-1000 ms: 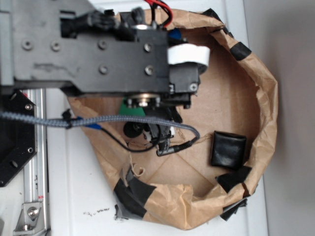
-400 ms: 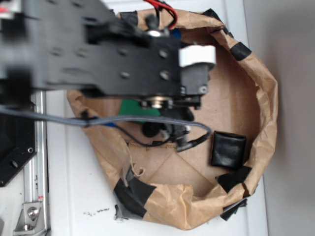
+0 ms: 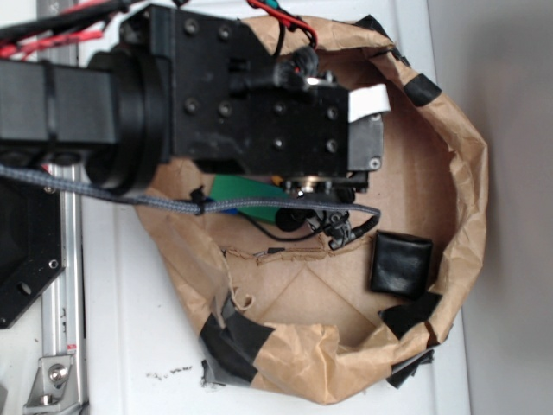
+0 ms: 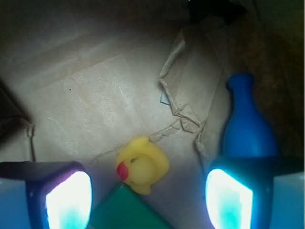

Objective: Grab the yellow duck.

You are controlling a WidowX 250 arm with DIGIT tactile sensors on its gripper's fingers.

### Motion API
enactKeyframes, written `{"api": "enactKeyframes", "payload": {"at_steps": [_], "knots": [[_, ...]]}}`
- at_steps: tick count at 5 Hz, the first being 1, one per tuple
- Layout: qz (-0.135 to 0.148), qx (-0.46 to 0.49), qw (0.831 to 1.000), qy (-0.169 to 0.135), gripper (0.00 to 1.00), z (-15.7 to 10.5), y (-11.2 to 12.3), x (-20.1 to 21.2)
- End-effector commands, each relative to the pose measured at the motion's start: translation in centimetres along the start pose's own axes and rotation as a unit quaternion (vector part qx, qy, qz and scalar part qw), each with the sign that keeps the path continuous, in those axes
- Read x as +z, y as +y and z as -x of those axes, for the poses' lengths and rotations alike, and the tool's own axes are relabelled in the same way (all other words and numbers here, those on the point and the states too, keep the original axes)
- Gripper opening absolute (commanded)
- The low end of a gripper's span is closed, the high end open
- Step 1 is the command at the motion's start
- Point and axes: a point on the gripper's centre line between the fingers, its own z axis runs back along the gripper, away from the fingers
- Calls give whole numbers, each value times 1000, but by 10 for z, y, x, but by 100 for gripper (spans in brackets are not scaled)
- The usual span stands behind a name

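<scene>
**Arm poised over the duck, jaws wide**

From where I stand, the black robot arm (image 3: 216, 95) reaches out over a round nest of crumpled brown paper patched with black tape (image 3: 462, 173), and its bulk hides most of what lies underneath. A corner of a green rectangular block (image 3: 246, 194) peeks out below the wrist, and a small black square pouch (image 3: 401, 264) sits well apart toward the right-hand rim.

The wrist camera tells the real story. The small yellow rubber duck with the red-orange beak (image 4: 142, 164) sits on the paper floor, low in that view and between the two fingers, though closer to the left one. It touches, or very nearly touches, the green block, whose corner pokes in just below it. A blue plastic bottle shape (image 4: 248, 126) lies beside the right finger, past a wrinkled fold of paper. The gripper (image 4: 147, 195) is spread wide and holds nothing; both fingertips (image 4: 69, 200) glow pale in the light, clear of the duck.

I'd say this is the lining-up stage, with the grasp itself not yet made. The next move looks to call for a small shift to centre the duck between the fingers, then a descent and a squeeze. The care needed is in keeping the fingers from snagging the green block or nudging the blue bottle.
</scene>
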Motion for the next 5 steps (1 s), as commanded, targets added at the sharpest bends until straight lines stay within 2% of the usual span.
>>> {"api": "enactKeyframes", "payload": {"at_steps": [1,2,3,5], "knots": [[15,68,998,-9,100,3,26,-8],[20,92,996,6,100,2,16,-30],[18,101,995,16,100,3,4,-36],[23,104,994,10,100,-2,3,-27]]}}
